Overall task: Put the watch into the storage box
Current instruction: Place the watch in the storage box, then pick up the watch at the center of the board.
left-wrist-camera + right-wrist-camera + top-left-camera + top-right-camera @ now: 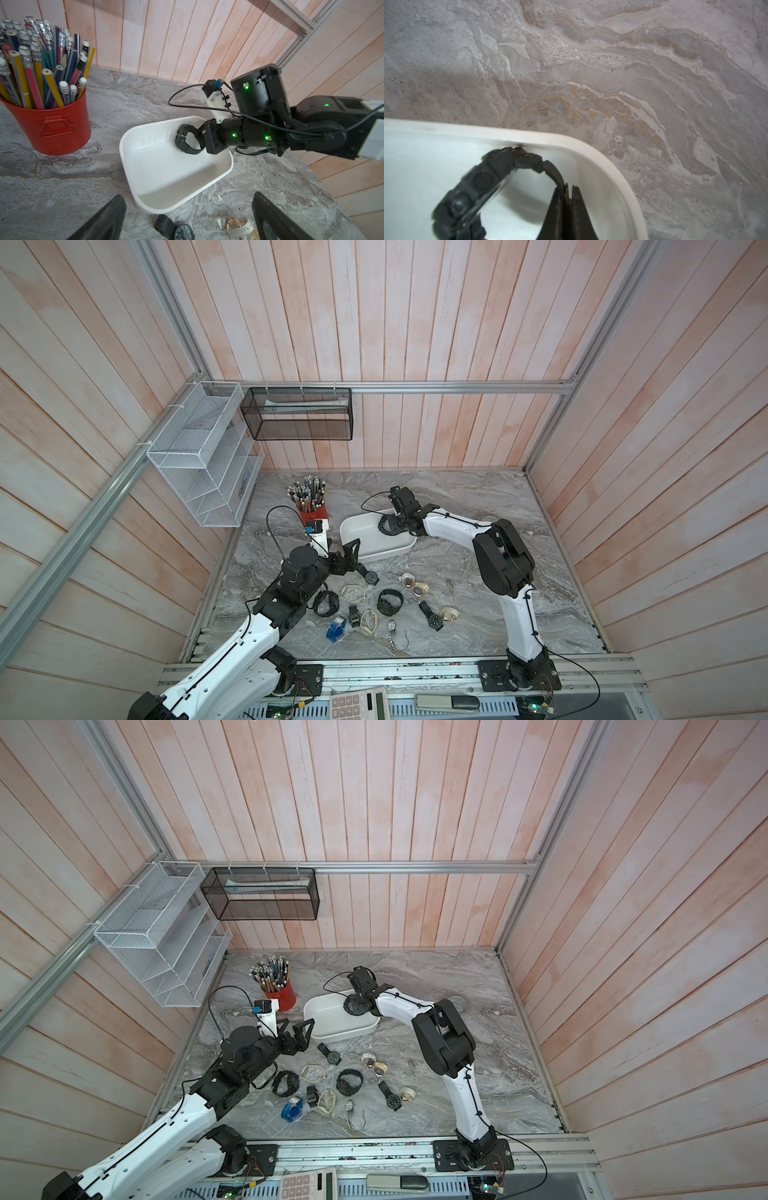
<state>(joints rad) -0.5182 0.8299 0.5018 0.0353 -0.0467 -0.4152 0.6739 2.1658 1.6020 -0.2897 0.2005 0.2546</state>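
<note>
Inside storage box (166, 178), right tool (567, 192) pinching strap of black watch (481, 182), lettering unreadable.

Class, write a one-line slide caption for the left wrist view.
Right hand pinches a black watch by its strap over the white storage box, beside a red pencil bucket.

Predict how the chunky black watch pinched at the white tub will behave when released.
The black watch holds its loop shape with the right hand pinching only the strap, so the band is probably fairly stiff. Its bulky case looks heavy for its size and may swing. Released in the storage box, the loop might roll, then tip flat.
</note>
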